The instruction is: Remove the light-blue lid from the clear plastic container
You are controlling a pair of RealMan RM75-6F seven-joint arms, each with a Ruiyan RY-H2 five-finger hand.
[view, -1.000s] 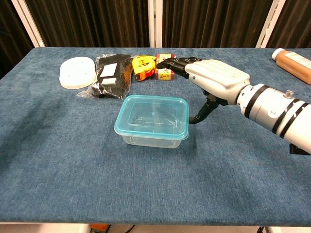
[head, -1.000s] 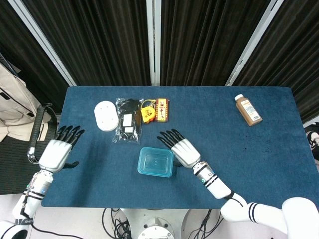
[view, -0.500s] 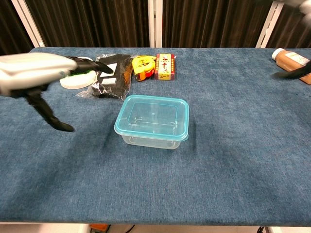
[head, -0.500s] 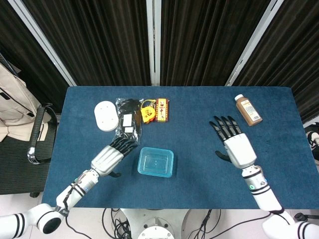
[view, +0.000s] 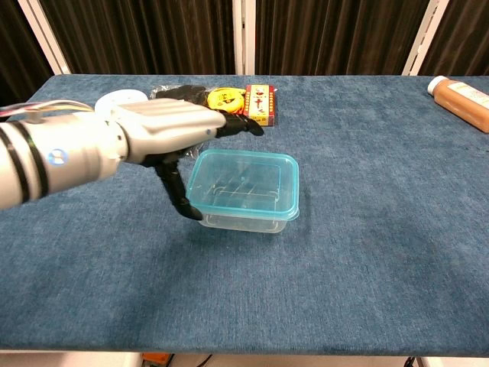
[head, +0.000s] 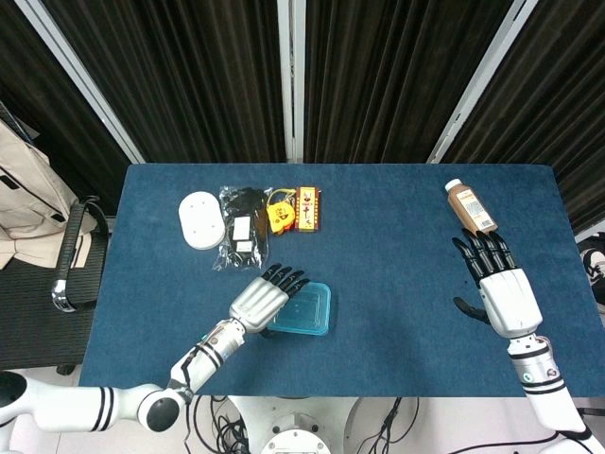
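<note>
A clear plastic container with a light-blue lid (head: 307,310) (view: 246,183) sits at the front middle of the blue table. My left hand (head: 264,302) (view: 164,128) hovers flat over the container's left side, fingers stretched out and apart, thumb hanging down at the left wall. Whether the thumb touches it I cannot tell. The lid sits on the container. Far off on the right, my right hand (head: 498,285) is open above the table, fingers spread, holding nothing. The chest view does not show it.
A white oval disc (head: 199,220), a black packet (head: 243,230), a yellow tape measure (head: 279,212) and a red box (head: 308,208) lie behind the container. A brown bottle (head: 471,208) (view: 460,99) lies at the back right, just beyond my right hand.
My left hand has swung right, from beside the container to over its left part. My right hand has moved further right and nearer the brown bottle.
</note>
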